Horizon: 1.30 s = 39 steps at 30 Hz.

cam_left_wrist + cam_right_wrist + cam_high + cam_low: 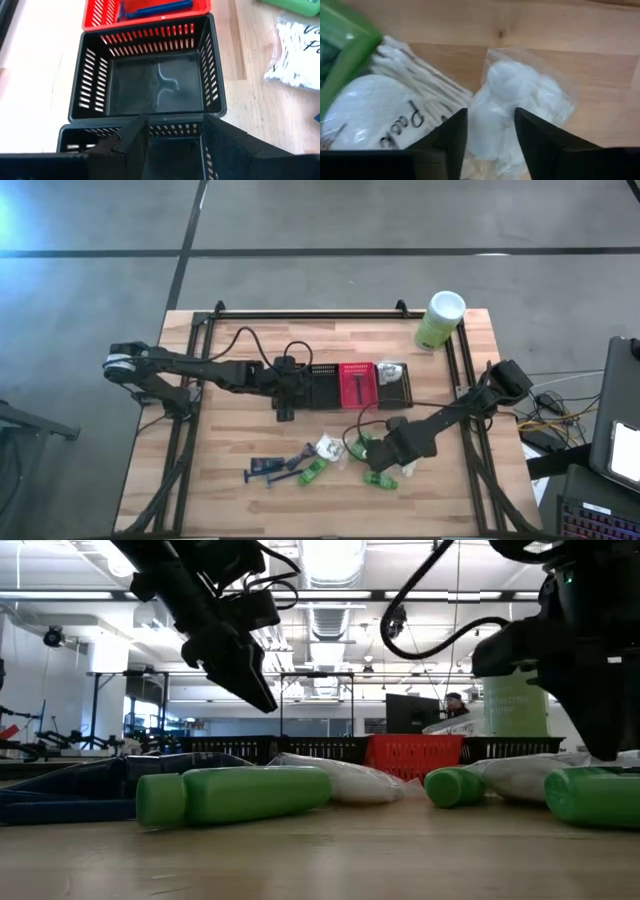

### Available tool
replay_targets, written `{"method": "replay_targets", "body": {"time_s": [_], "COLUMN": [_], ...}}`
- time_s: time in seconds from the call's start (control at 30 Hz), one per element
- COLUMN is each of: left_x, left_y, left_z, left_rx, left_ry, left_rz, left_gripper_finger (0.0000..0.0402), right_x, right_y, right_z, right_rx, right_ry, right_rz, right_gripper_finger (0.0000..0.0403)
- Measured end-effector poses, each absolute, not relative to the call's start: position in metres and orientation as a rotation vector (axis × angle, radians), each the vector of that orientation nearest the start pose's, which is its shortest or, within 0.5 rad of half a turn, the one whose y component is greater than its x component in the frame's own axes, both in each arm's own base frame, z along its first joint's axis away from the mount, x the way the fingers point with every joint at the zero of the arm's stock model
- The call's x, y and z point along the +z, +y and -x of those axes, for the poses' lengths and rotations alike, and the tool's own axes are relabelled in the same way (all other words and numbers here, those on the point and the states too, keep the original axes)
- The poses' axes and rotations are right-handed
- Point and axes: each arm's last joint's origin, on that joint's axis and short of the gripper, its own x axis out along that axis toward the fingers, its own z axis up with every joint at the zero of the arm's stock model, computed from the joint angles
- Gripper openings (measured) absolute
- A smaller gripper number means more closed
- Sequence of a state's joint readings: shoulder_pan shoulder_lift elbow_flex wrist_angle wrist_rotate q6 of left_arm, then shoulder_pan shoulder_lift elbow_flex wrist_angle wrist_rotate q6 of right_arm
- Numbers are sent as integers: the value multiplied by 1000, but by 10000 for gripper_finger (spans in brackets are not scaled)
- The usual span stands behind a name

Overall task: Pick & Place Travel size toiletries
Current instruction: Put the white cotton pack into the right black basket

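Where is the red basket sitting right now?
In the high view the red basket sits mid-table, slightly right of centre, in the row of baskets, with a black basket directly to its left and the left gripper farther along that side.
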State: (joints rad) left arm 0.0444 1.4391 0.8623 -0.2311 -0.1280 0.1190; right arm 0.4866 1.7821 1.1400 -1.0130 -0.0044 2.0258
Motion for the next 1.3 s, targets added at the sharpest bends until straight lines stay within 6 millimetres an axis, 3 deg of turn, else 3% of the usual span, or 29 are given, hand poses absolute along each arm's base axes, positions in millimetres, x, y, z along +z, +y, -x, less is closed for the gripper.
{"method": "replay_targets", "body": {"time_s": [0.3, 0.43, 0.57, 0.73, 0.87, 1.0, 1.17, 1.3], "left_x": [214, 214, 215, 223, 239, 260, 283, 293], "left_y": [17, 17, 17, 15, 19, 35, 60, 67], "left_z": [-292, -292, -293, -297, -307, -313, -312, -310], "left_rx": [113, 113, 111, 21, -96, -263, -424, -473], "left_ry": [787, 787, 774, 724, 573, 371, 191, 141], "left_rz": [-156, -156, -154, -102, 38, 265, 479, 566], "left_gripper_finger": [190, 191, 191, 190, 190, 190, 190, 190], "right_x": [160, 163, 180, 218, 254, 284, 308, 328], "right_y": [138, 138, 144, 149, 150, 146, 132, 124], "right_z": [-260, -261, -262, -249, -227, -203, -193, -190], "right_rx": [-1247, -1214, -1140, -1087, -979, -861, -798, -757], "right_ry": [1282, 1295, 1230, 977, 592, 202, 47, -65], "right_rz": [-1076, -1038, -1036, -1082, -1089, -1050, -999, -959], "right_gripper_finger": [23, 11, 8, 8, 8, 8, 8, 8]}}
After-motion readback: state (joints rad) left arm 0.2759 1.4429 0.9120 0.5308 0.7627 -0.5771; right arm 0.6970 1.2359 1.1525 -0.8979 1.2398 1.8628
